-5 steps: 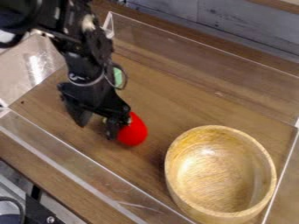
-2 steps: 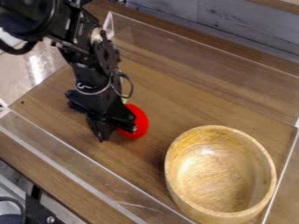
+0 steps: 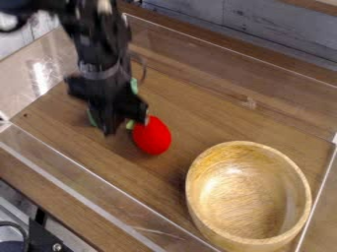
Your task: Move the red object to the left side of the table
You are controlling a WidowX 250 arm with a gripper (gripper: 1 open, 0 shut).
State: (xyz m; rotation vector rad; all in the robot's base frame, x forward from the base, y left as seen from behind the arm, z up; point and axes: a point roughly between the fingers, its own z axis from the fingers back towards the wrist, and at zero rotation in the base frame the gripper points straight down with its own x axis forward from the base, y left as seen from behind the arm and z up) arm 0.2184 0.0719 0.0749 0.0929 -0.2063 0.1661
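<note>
- Camera view: the fingers [image 3: 116, 120] are seen closed, just beside the red object [image 3: 150, 136], which appears to rest on the worktop [image 3: 224, 108] near its middle.
- Whether it is gripped cannot be told; a failed grasp is judged likely, so re-gripping before moving left is called for.

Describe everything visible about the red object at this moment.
The red object is a small, rounded, matte toy fruit, soft by its look, with no clear highlight on top. It sits low over the dark wood table, left of the wooden bowl and apart from it. The gripper is shut against its upper-left side; blur hides the contact itself and whether the fruit still rests on the surface. No stem end shows.
</note>
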